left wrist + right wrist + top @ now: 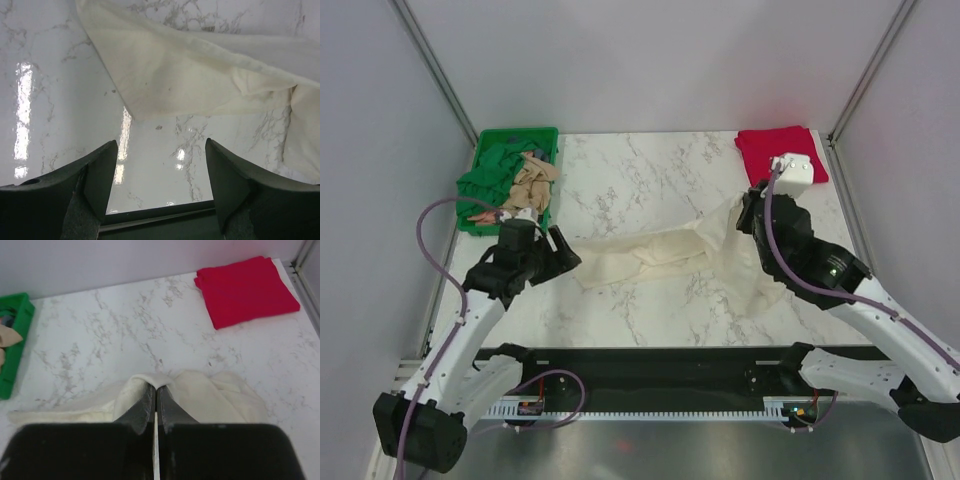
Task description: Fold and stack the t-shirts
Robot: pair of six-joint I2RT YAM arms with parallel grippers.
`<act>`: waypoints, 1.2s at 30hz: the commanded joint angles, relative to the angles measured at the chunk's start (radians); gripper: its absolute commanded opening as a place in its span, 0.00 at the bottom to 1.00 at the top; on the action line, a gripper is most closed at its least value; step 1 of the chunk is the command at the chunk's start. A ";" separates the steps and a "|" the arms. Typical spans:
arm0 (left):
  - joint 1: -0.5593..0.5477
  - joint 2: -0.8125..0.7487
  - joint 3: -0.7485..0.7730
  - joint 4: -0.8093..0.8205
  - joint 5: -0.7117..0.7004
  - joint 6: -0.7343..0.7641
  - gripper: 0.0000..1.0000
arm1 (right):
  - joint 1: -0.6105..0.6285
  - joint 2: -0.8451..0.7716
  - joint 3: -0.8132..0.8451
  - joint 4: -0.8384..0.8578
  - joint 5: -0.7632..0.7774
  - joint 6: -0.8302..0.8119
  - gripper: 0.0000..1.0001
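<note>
Four soft cloth shirts. Far left, one green plastic crate [552, 136] holds one crumpled dark green shirt [490, 172] and one tan shirt [532, 182]. The left gripper [160, 150] hangs released beside the rumpled cream-white shirt [650, 255] mid-table; the right gripper [156, 390] grasps it. One folded red shirt [767, 150] lies far right.

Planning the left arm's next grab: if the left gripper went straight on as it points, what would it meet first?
Likely the cream shirt, whose corner lies just ahead of the open left gripper. Bare table shows between them, so a downward tilt might touch that first; depth is unclear.
</note>
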State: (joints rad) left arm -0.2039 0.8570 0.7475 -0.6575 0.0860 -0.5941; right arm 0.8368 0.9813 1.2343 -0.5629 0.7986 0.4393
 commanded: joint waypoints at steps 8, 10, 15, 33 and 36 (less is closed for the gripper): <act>-0.201 0.169 -0.134 0.128 -0.235 -0.193 0.77 | -0.198 -0.012 -0.099 -0.083 -0.007 -0.060 0.00; -0.200 0.137 -0.134 0.131 -0.267 -0.210 0.79 | -0.217 -0.038 -0.108 -0.080 -0.009 -0.059 0.00; -0.201 0.099 -0.120 0.133 -0.316 -0.219 0.81 | -0.292 -0.105 -0.163 -0.052 -0.002 -0.059 0.00; -0.244 0.059 -0.290 0.202 -0.236 -0.295 0.65 | -0.347 -0.070 -0.242 -0.025 -0.165 -0.039 0.00; -0.285 0.060 -0.312 0.202 -0.236 -0.308 0.64 | -0.370 -0.052 -0.242 -0.008 -0.235 -0.028 0.00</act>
State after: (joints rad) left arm -0.4553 0.9218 0.4587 -0.4828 -0.1585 -0.8490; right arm 0.4877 0.9150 0.9932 -0.6205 0.6228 0.3973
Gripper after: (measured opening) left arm 0.651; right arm 0.011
